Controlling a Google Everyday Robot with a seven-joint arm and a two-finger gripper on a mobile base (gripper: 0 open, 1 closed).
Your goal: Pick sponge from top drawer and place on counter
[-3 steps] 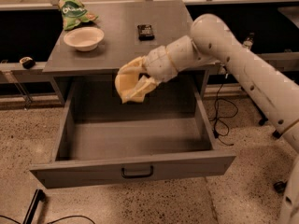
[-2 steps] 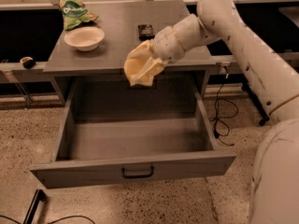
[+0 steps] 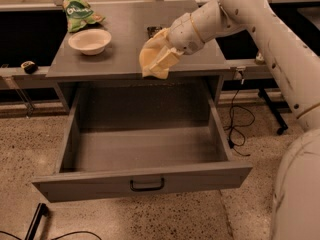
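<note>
The top drawer stands pulled fully open, its grey inside bare, with a small black handle on the front panel. My gripper, with cream-yellow fingers, hangs over the front edge of the grey counter, above the back of the drawer. It is shut on the pale yellow sponge, which shows at the lower tip between the fingers, held in the air just above counter height. The white arm reaches in from the upper right.
A white bowl sits at the counter's left, with a green snack bag behind it. A small dark object lies mid-counter behind the gripper. Cables trail on the speckled floor to the drawer's right.
My gripper has moved up and back with the sponge, from above the drawer's inside to the counter's front edge.
</note>
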